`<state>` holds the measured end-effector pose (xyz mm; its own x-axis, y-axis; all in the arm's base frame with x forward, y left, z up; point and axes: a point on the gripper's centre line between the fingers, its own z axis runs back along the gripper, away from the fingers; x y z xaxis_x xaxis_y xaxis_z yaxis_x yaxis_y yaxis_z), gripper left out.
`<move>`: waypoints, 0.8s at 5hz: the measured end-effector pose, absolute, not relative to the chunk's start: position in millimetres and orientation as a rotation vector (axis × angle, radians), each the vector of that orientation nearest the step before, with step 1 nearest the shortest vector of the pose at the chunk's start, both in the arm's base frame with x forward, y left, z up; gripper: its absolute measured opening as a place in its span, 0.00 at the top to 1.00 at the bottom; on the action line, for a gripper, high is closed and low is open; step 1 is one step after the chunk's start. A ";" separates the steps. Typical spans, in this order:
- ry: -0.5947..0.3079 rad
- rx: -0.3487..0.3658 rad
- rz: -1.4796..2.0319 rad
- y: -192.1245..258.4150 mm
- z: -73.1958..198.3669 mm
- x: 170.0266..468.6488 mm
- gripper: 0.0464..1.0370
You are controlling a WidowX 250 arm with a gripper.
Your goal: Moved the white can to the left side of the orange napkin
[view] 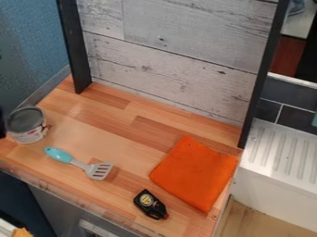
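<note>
So the white can with the grey top (27, 125) is sitting upright at about 9 o'clock on the wooden counter (114, 113), well apart from the flat orange cloth napkin (193, 173), which lies at 4 o'clock from it. The black pincer (2, 122) looks to be that dark sliver right by the can, on its 9 o'clock side; can't tell if it's open or closed. Just off the can at 4 to 5 o'clock is a grey slotted spatula with a teal handle (79, 163), and a small black bottle (150, 205) lies near the napkin's 7 to 8 o'clock side. I'd say we're at the pick-up step. Next move needs a secure hold, enough lift to clear the spatula, then a level carry toward 4 o'clock, stopping short of the cloth.
</note>
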<state>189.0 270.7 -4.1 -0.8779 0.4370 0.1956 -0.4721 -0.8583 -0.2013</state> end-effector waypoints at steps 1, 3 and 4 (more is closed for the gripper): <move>-0.306 0.208 2.671 281.1 -17.9 186.3 0.04; -0.278 0.230 2.651 283.6 -32.2 203.3 0.04; -0.304 0.229 2.599 275.8 -30.6 219.2 0.04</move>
<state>219.2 275.8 -30.6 -0.8560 0.4685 0.2184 -0.5063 -0.8452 -0.1714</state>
